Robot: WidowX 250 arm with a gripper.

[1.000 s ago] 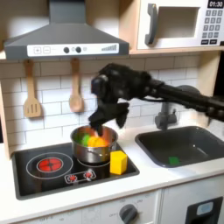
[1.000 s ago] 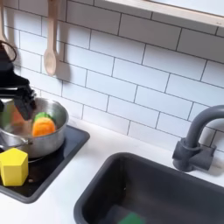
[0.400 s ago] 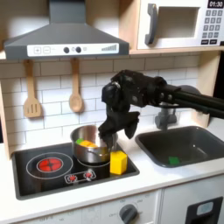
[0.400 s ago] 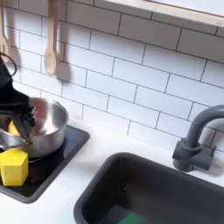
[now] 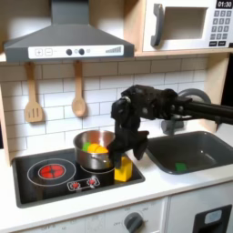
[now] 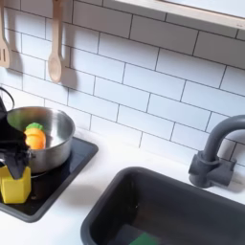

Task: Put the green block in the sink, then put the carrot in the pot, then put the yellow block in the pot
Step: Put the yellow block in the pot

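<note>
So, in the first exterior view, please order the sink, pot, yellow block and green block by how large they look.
1. Sink
2. Pot
3. Yellow block
4. Green block, a small patch in the sink, clearly smaller than the yellow block.

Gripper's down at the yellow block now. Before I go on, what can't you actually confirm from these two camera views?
- Jaw state: the gripper is a dark blur over the yellow block in the first exterior view, and cut off by the second exterior view's left edge. Grasp unconfirmed.
- Green block in the sink: a tiny speck in the first exterior view.
- Carrot in the pot: the rim hides its lower part.
</note>
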